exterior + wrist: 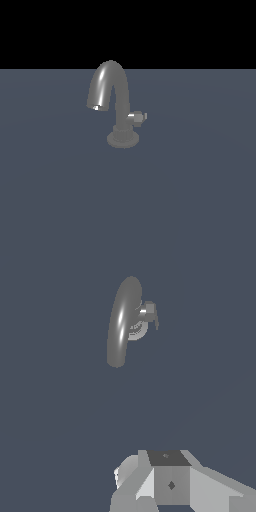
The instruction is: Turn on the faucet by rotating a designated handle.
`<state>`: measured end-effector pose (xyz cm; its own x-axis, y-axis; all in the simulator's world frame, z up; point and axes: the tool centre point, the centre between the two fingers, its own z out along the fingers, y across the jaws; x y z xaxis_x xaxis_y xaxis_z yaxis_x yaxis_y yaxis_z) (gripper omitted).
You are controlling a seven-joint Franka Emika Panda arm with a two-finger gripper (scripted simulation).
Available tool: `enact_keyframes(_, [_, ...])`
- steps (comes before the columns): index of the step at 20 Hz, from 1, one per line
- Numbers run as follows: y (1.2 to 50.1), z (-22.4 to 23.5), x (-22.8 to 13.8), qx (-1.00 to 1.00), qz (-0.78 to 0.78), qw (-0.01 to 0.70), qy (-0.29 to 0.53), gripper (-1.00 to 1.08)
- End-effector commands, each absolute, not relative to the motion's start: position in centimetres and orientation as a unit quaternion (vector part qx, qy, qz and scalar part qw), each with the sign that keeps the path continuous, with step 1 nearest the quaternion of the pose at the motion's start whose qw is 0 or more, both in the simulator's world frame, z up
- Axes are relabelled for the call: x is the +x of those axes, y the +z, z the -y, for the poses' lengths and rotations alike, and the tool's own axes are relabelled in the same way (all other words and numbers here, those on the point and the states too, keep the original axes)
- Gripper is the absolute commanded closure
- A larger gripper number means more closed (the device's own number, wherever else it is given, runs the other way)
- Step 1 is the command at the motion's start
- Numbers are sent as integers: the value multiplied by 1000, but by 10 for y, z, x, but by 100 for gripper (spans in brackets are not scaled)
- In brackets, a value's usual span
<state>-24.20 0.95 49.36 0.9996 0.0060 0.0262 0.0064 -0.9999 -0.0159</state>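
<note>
The faucet (pixel 108 84) is dark grey and glossy, with an arched spout and a round ringed base, and stands upright on the flat grey surface. The handle (pixel 137 117) is a small light-grey stub sticking out of the stem toward the exterior view's right. In the wrist view the faucet (pixel 122 321) shows from above, with the handle (pixel 149 310) at its side. My gripper (pixel 167 478) shows only as grey blocks at the edge of the wrist view, well apart from the faucet. Its jaws are not clearly visible. The arm does not show in the exterior view.
A plain dark grey-blue floor (pixel 190 200) spreads all around the faucet. Black background lies beyond its far edge.
</note>
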Motion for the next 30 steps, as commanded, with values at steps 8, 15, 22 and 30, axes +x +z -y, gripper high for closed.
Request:
enact_keyframes(8, [494,-11,-236,-1000,-6,13,-4,108])
enact_keyframes(15, [494,-16,-218,-999,-34,28,25,108])
enact_keyframes(22, [492,-22,-188,-992,-82,54,73,108])
enact_keyframes(30, [485,-26,-146,-975,-147,89,139,108])
